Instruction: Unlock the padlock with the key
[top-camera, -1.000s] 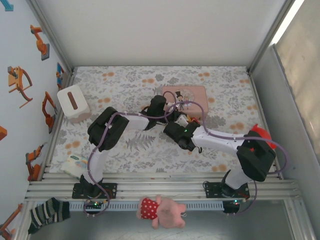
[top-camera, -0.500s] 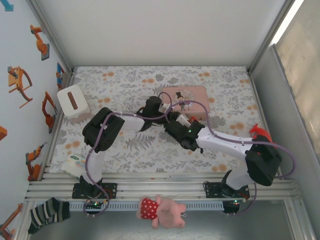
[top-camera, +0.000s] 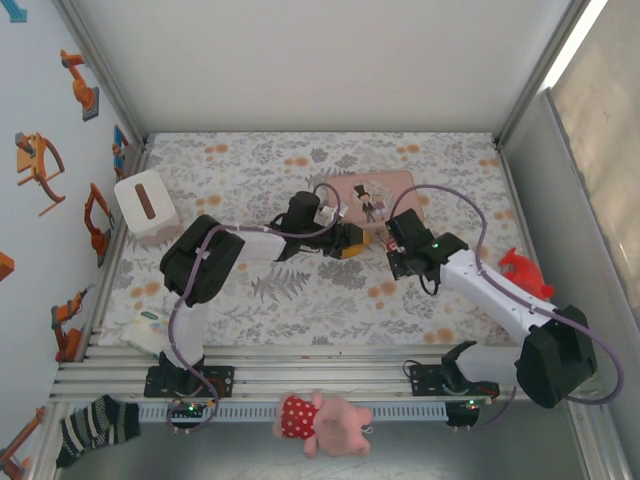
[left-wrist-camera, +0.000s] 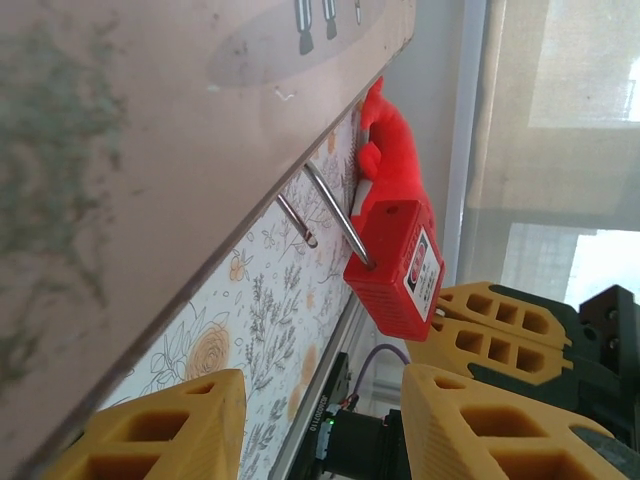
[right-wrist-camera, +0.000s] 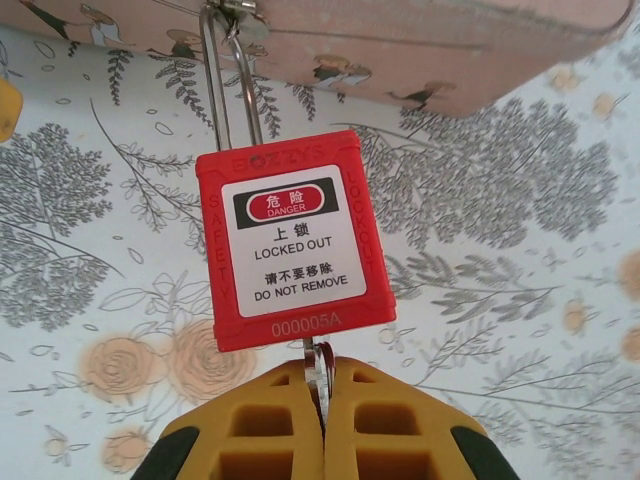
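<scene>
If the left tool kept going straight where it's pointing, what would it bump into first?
Probably the red padlock, hanging off the pink box right ahead of the left tool, though depth is hard to judge.

Padlock (right-wrist-camera: 294, 240) body red plastic, smooth; label (right-wrist-camera: 296, 270) glossy; shackle (right-wrist-camera: 207, 90), key (right-wrist-camera: 318, 365) silvery metal; table cover (right-wrist-camera: 500, 200) matt.

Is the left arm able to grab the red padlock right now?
Probably yes. The left gripper has its jaws open, and the padlock hangs ahead with nothing between them. The right gripper pinches the key at the lock's bottom, leaving its sides free.
</scene>
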